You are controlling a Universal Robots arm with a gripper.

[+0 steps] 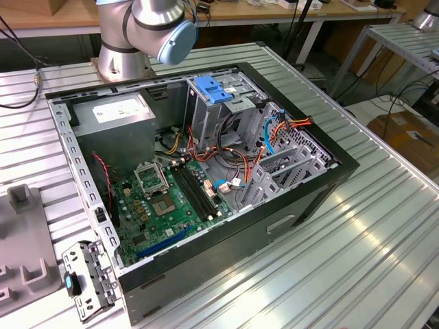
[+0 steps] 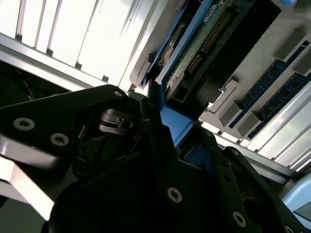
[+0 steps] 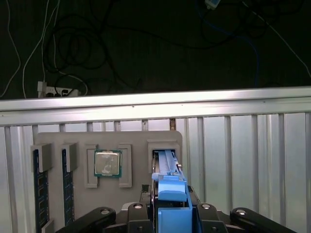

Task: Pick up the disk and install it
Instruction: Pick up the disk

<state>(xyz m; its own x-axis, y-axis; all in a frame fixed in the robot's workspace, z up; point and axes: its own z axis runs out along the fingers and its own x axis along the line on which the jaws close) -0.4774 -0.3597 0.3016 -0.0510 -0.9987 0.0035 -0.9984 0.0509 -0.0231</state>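
Clasping one disk (image 3: 171, 187), one claw (image 3: 170, 211)

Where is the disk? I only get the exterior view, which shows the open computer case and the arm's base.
Observer: In the first wrist view, the disk stands on edge in a slot of the grey tray, next to a processor chip.
Operator: And where is the hand?
Observer: The hand is right at the disk's blue end tab, as seen in both wrist views.
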